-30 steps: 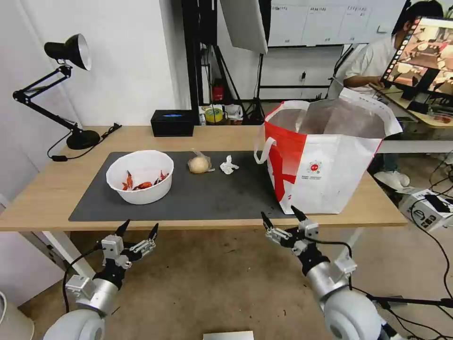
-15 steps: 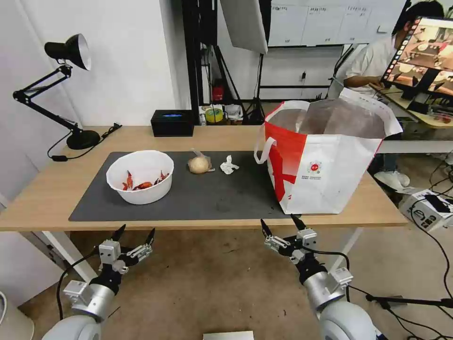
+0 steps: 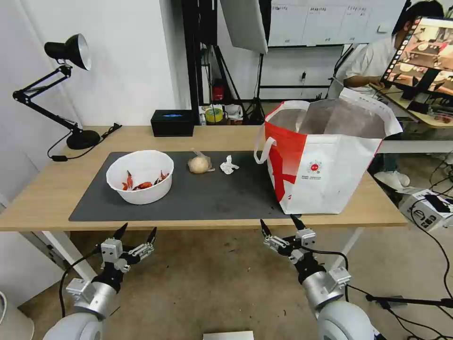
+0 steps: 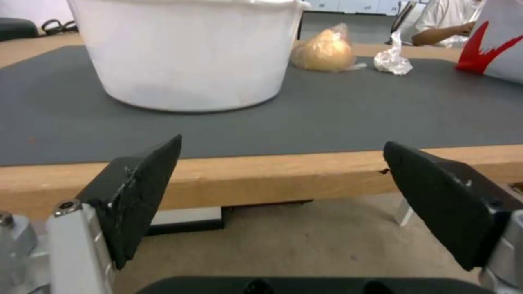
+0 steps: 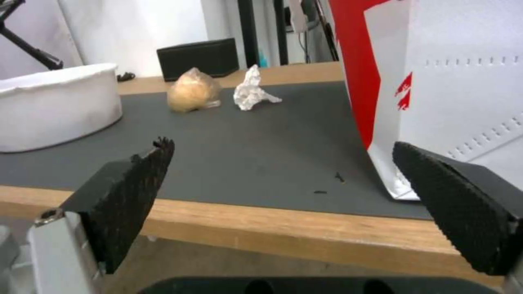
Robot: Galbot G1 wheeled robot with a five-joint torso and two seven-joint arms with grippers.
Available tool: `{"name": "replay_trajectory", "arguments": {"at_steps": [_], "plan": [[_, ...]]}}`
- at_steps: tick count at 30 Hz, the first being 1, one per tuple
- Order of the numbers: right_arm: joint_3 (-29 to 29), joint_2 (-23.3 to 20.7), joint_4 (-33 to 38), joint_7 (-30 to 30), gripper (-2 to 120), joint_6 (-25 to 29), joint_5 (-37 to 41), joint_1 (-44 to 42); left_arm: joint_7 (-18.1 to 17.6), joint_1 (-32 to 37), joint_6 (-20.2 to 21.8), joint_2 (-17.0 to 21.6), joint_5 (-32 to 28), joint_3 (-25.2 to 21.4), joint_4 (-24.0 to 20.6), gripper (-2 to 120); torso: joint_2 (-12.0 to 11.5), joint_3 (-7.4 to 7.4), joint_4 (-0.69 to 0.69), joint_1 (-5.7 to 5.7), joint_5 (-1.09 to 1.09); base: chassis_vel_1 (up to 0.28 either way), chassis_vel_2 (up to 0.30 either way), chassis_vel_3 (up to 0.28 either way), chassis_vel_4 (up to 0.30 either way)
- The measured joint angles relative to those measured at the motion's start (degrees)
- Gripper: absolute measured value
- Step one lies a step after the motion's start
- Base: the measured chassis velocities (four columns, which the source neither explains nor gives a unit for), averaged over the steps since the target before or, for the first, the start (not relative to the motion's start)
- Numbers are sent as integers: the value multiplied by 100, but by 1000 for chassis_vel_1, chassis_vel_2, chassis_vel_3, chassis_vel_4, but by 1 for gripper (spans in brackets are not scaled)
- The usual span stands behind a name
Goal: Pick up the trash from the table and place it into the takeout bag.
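Starting from just off the front edge of the bench [image 3: 52, 198], we held both grippers wide and empty: the left gripper [image 3: 135, 234] in front of the bowl [image 3: 140, 176], the right gripper [image 3: 279, 226] in front of the near corner of the takeout bag [image 3: 325, 160]. Nothing on the bench was in our grasp yet, so we judged the first pick was what lay ahead.

To do it well, we thought each arm should keep clear of the wooden lip when reaching in, since the fingers sat only a little above it. The bowl held loose crayfish shells [image 3: 141, 184], so it wanted a level lift by the rim. The wrapped bun [image 3: 198, 164] and the crumpled tissue [image 3: 228, 165] lay just beside each other near the far edge of the mat [image 3: 226, 198], between bowl and bag; both looked light and soft, better pinched gently from above. The bag stood upright with its mouth open, and its loop handle [image 3: 262, 150] hung on the side facing the trash, a possible snag.

A black box [image 3: 172, 123] and a desk lamp [image 3: 66, 85] stood at the back of the bench, before a white wall.
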Motion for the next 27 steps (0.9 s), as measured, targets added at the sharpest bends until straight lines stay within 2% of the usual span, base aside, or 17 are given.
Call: {"name": "replay_trajectory", "arguments": {"at_steps": [7, 17, 25, 27], "plan": [[-78, 11, -81, -9, 100, -11, 15, 84, 3, -10, 6, -45, -6, 75, 44, 100, 0, 0, -1, 0, 1, 0, 0, 0, 0], [-569, -24, -188, 192, 100, -266, 54, 868, -2, -131, 30, 30, -15, 115, 68, 100, 0, 0, 0, 1, 0, 0, 0, 0, 0], [-1276, 50, -317, 614, 100, -706, 266, 1929, -17, -99, 44, -1, -20, 130, -5, 100, 0, 0, 0, 0, 0, 0, 0, 0, 0], [-1508, 179, -456, 897, 100, -994, 394, 2421, -19, -77, 46, -19, -13, 138, -23, 100, -1, 1, 0, 1, 0, 0, 0, 0, 0]]}}
